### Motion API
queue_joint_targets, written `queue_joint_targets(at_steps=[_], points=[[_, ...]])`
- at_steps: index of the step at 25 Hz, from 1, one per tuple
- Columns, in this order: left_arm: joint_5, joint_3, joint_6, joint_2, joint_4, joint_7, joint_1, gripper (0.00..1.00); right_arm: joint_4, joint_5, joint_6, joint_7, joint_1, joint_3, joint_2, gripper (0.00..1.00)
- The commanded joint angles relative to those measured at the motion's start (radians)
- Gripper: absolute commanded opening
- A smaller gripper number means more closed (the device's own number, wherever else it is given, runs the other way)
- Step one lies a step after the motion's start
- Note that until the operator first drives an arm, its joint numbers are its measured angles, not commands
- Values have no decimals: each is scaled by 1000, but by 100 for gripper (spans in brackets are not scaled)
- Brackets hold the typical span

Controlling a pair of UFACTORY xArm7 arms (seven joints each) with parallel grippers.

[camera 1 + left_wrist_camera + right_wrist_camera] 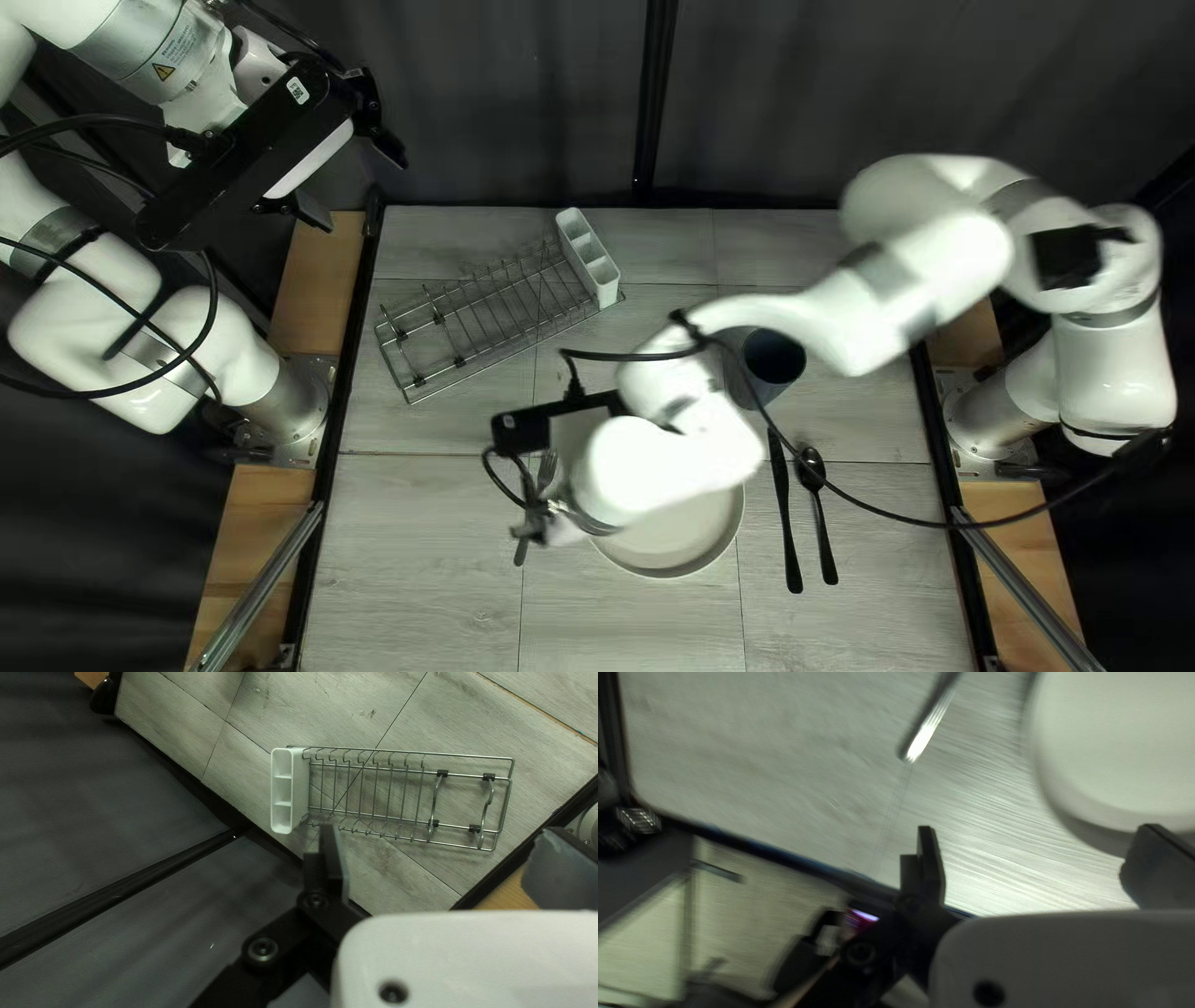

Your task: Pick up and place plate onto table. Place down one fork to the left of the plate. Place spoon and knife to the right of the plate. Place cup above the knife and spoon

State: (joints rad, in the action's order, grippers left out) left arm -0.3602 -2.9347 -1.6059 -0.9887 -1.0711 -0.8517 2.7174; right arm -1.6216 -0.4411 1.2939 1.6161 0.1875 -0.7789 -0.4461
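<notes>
Can see the fork [548, 469] lying on the table to the left of the plate [682, 538], running near to far on a slight slant, with tines toward the far edge. Can't make out its middle behind the right gripper [535, 518] in the top left view, nor its tines, cut off in the right wrist view. Find both that and the left gripper [359, 187] released, jaws wide apart.

It looks like a robotics lab: one white robot arm [118, 361] is mounted at the left edge of the table [411, 548], a second arm [1114, 361] at the right, with cables [946, 525], a metal rail [263, 585] and a dark curtain [523, 112] beyond the far edge.
</notes>
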Motion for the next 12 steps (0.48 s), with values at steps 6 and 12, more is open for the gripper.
queue_joint_targets(at_steps=[6,12], points=[[0,0,0,0,0,0,0,100,102,49,131,-228,4,-113,198,100],[0,0,0,0,0,0,0,100,102,49,131,-228,4,-113,198,100]])
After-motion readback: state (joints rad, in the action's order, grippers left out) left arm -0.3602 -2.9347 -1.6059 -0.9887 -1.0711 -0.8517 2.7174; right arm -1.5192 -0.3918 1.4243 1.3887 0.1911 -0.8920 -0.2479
